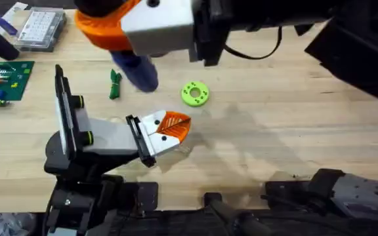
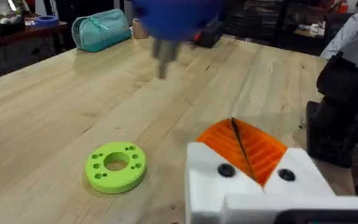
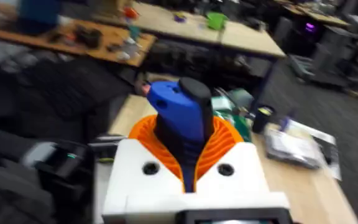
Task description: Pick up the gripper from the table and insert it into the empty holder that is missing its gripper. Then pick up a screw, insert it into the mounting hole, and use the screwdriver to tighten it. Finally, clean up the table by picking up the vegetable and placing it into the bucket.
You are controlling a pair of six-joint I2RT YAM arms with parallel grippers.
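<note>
My pale grey left arm reaches in from the lower left, its black bracket (image 1: 140, 141) pointing right. At the bracket's end sit my left gripper's orange-tipped white fingers. In the left wrist view my left gripper (image 2: 244, 149) is shut, orange pads pressed together on nothing. My right gripper (image 1: 120, 26) (image 3: 188, 155) hangs high over the back left, shut on the blue screwdriver (image 1: 140, 72) (image 3: 182, 109) (image 2: 176, 15), whose bit (image 2: 162, 56) points down above the table. The dark green vegetable (image 1: 115, 84) lies just left of the screwdriver. The screw and the bucket are out of view.
A lime-green ring (image 1: 194, 93) (image 2: 115, 167) lies right of the vegetable, behind my left gripper's tip. A green circuit board (image 1: 2, 80) and a clear parts box (image 1: 41, 27) sit at the back left. A teal pouch (image 2: 101, 28) rests far off.
</note>
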